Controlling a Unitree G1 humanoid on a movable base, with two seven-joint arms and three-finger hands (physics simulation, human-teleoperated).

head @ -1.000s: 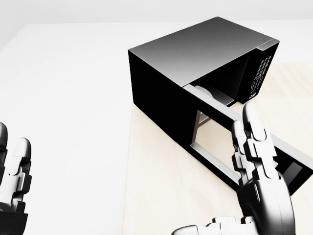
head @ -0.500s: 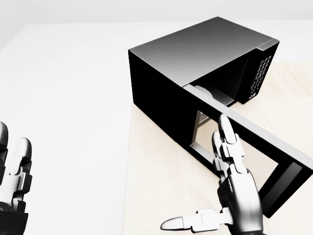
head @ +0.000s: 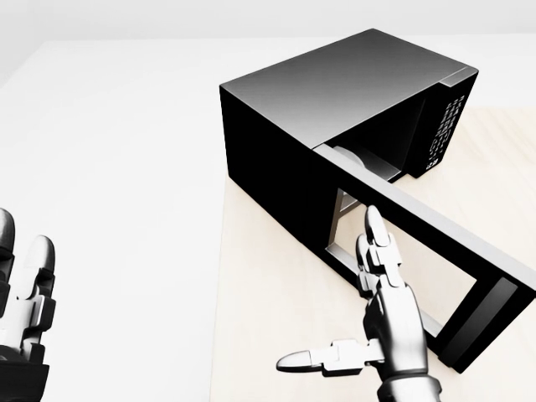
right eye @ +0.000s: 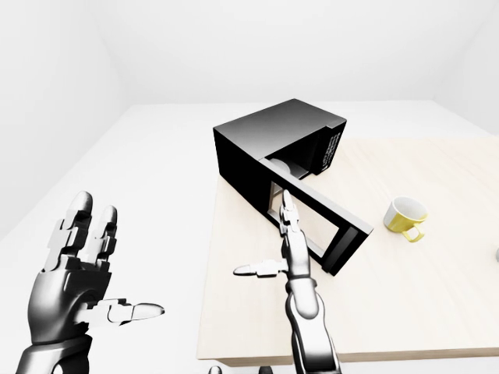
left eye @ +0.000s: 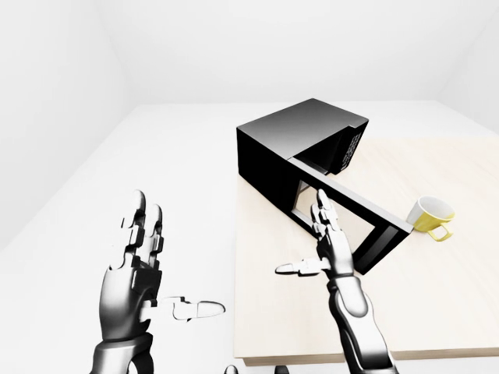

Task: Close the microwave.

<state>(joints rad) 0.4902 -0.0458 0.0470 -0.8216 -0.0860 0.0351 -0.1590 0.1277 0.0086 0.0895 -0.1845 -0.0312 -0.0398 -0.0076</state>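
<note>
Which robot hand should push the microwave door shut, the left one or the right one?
Probably the right hand. Its open fingers already reach up beside the open door of the microwave. The left hand hangs open off the table, well away from the door.

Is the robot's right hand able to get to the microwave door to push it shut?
Probably yes. The open right hand is right by the open microwave door, fingers pointing up, and nothing sits between them on the table.
</note>
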